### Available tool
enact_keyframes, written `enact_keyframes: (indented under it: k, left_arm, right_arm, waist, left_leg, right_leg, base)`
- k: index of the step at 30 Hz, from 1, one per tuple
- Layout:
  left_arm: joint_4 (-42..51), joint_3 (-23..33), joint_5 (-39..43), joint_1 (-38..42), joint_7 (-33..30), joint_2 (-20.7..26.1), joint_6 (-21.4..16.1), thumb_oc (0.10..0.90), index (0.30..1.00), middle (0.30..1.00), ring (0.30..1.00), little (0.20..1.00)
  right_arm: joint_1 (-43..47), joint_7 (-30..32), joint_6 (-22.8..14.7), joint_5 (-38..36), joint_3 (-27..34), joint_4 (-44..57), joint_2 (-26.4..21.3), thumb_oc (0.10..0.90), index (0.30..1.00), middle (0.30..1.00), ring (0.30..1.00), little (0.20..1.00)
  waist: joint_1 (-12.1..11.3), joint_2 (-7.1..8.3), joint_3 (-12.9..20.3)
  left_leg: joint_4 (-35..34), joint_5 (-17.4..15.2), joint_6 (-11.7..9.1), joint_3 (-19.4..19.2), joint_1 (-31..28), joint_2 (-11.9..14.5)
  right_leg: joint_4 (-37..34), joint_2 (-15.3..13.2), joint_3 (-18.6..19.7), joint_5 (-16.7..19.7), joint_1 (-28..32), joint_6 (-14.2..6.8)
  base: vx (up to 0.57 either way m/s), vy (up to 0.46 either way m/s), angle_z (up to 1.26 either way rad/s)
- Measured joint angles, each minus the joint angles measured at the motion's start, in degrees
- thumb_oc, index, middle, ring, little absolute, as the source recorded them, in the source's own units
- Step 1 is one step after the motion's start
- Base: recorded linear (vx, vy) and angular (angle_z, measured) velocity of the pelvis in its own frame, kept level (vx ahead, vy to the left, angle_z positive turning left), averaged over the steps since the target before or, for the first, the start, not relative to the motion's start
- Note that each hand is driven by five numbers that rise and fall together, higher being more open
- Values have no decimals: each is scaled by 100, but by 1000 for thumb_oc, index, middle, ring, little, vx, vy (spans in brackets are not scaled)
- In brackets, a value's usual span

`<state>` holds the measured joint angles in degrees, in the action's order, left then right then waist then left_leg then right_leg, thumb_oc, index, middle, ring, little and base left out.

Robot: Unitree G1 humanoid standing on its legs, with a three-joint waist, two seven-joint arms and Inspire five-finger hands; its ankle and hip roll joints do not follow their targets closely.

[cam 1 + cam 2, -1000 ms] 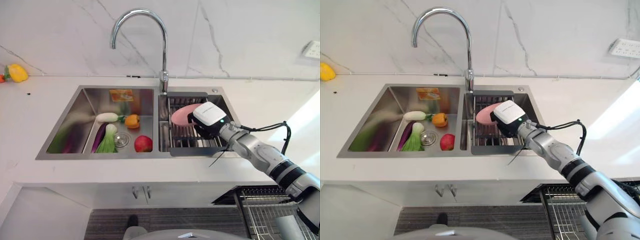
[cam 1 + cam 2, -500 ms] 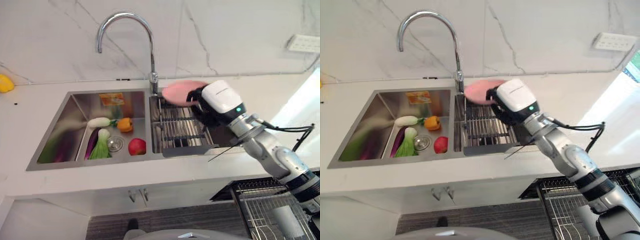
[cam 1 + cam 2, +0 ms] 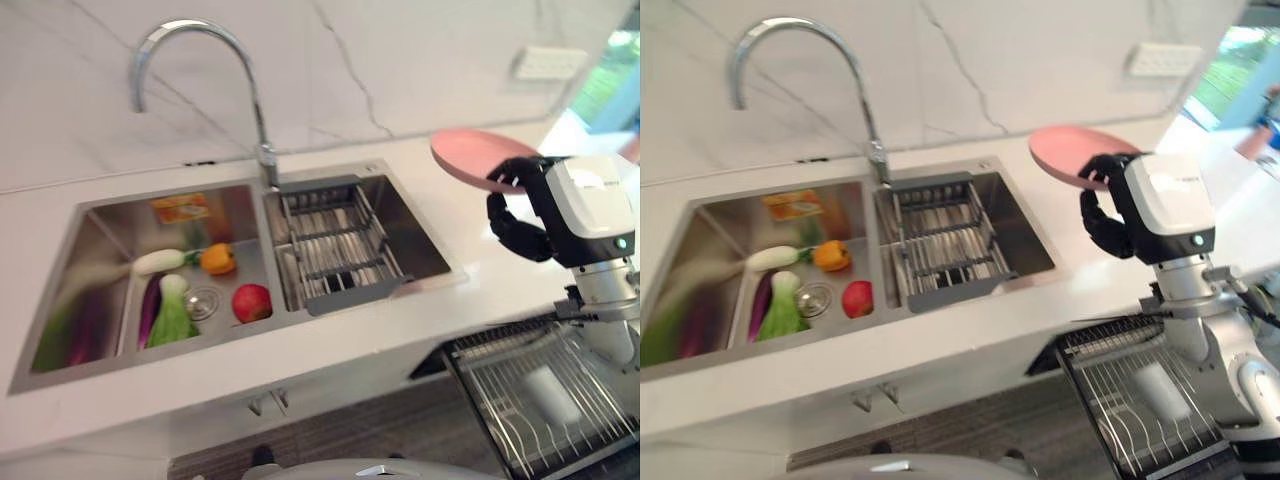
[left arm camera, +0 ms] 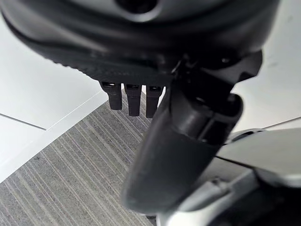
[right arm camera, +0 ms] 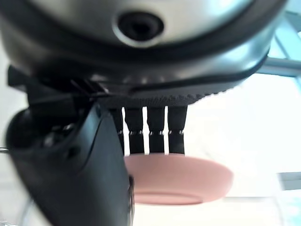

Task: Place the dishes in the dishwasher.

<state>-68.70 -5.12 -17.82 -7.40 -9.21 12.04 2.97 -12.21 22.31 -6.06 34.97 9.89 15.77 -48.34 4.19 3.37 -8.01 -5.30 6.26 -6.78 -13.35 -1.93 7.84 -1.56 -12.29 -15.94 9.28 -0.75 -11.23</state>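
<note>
Pink plate (image 3: 478, 155) pinched by right robot hand (image 3: 520, 205) above counter (image 3: 480, 240); wrist view shows fingers (image 5: 150, 129) over its rim.

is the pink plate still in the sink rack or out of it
Out. The right hand holds the pink plate in the air above the counter, right of the sink; the sink rack sits bare.

Dark right hand (image 3: 520, 215) (white-cased wrist), silver-grey arm.

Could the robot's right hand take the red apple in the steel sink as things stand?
Probably not: the right hand is curled round the pink plate, raised over the white counter beyond the drying rack, far from the red apple.
</note>
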Motion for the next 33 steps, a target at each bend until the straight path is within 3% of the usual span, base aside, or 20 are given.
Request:
enact_keyframes:
  k: [1, 2, 3, 4, 5, 6, 7, 9, 11, 13, 15, 19, 30, 33]
  left_arm:
    - [-20, 210, 183, -21, 8, -27, -38, 800, 900, 900, 900, 900]
    - [-140, 432, 276, 47, 73, -117, -46, 800, 900, 900, 900, 900]
    - [-390, 452, 394, 268, 104, -122, 35, 800, 900, 900, 900, 900]
    - [-407, 454, 403, 285, 107, -114, 35, 800, 900, 900, 900, 900]
    - [-392, 531, 429, 262, 114, -7, -51, 800, 900, 900, 900, 900]
    - [-387, 554, 435, 274, 109, 26, -43, 800, 900, 900, 900, 900]
    - [-340, 560, 461, 281, 103, 205, -47, 800, 900, 900, 900, 900]
    - [-268, 549, 486, 336, 88, 348, -40, 800, 900, 900, 900, 900]
    - [-47, 560, 636, 341, 103, 368, -52, 800, 900, 900, 900, 900]
    - [-1, 647, 855, 251, 104, 138, -56, 800, 900, 900, 900, 900]
    - [-4, 628, 1008, 164, 81, -56, -49, 800, 900, 900, 900, 900]
    - [54, 508, 1237, 28, 74, -57, -51, 800, 900, 900, 900, 900]
    - [218, 323, 1231, -314, 217, -84, -164, 800, 900, 900, 900, 900]
    - [215, 95, 1192, -509, 344, -158, -173, 800, 900, 900, 900, 900]
  right_arm:
    - [284, 41, -20, 131, -165, -393, 140, 400, 300, 300, 300, 300]
    - [461, 55, 20, 163, -241, -679, 153, 400, 300, 300, 300, 300]
    - [239, 43, 313, 166, -214, -924, 183, 400, 300, 300, 300, 300]
    - [174, 40, 375, 167, -192, -964, 185, 400, 300, 300, 300, 300]
    - [-69, 36, 654, 178, -117, -1146, 196, 400, 300, 300, 300, 300]
    - [-88, 17, 715, 179, -111, -1176, 198, 400, 300, 300, 300, 300]
    - [-112, 30, 717, 217, -97, -1154, 249, 400, 300, 300, 300, 300]
    - [-123, 38, 662, 231, -94, -1118, 287, 400, 300, 300, 300, 300]
    - [-126, 35, 530, 352, -102, -1118, 301, 400, 300, 300, 300, 300]
    - [100, -6, 550, 351, -387, -1206, 323, 400, 300, 300, 300, 300]
    - [63, -89, 515, 338, -470, -1246, 290, 400, 300, 300, 300, 300]
    - [131, -187, 518, 315, -517, -1415, 202, 400, 300, 300, 300, 300]
    - [468, -430, 273, 320, -1523, -2633, 65, 400, 300, 300, 300, 300]
    - [668, -411, 338, 318, -1682, -3795, 73, 400, 300, 300, 300, 300]
  waist:
    - [-195, -5, -82]
    - [-241, -9, -279]
    - [-37, -63, -372]
    - [-3, -89, -389]
    - [81, -160, -428]
    - [79, -151, -431]
    - [83, -100, -424]
    - [-42, -20, -421]
    - [-158, -6, -427]
    - [-237, -155, -391]
    - [-233, -336, -282]
    - [-238, -580, -77]
    - [-447, -715, 79]
    - [-566, -841, 125]
  left_leg:
    - [-17, -256, 215, -188, 87, -35]
    - [-7, -148, 300, -566, 58, 10]
    - [-17, -168, 375, -638, 83, -31]
    - [-15, -170, 382, -644, 82, -30]
    - [13, -151, 428, -840, 23, -17]
    - [27, -129, 406, -956, 7, -7]
    - [50, -98, 345, -1014, 3, -17]
    - [62, -12, 219, -1115, -17, -32]
    - [50, 78, 48, -1169, -44, 22]
    - [36, 172, -116, -1281, -134, 286]
    - [74, 209, -246, -1226, -141, 620]
    - [106, 393, -432, -930, 4, 1030]
    - [15, 474, -451, -591, 88, 998]
    - [14, 552, -418, -311, 299, 930]
  right_leg:
    - [-129, -64, 21, 493, -496, -368]
    - [-211, -152, -365, 674, -636, -359]
    - [-389, -377, -771, 495, -495, -187]
    - [-409, -417, -827, 469, -428, -186]
    - [-272, -641, -921, 447, -169, -193]
    - [-190, -709, -919, 444, -50, -196]
    - [-20, -712, -884, 684, 220, -96]
    - [-243, -663, -734, 459, 410, -126]
    - [-405, -564, -660, -100, 501, -73]
    - [-424, -284, -585, -230, 492, 27]
    - [-434, 9, -608, -352, 577, 141]
    - [-427, 454, -806, -425, 587, 335]
    - [-415, 454, -1163, -469, 765, 363]
    - [-414, 442, -1414, -472, 773, 358]
  base:
    - [-111, -34, -268]
    - [-170, -41, -233]
    - [-212, -64, -118]
    - [-253, -71, -66]
    - [-145, -47, -58]
    - [-126, -72, -71]
    - [-49, -141, -39]
    - [-14, -201, -28]
    - [69, -327, -25]
    - [69, -194, -27]
    - [43, -191, -8]
    - [11, -176, 21]
    - [11, -45, 19]
    - [3, -6, 40]
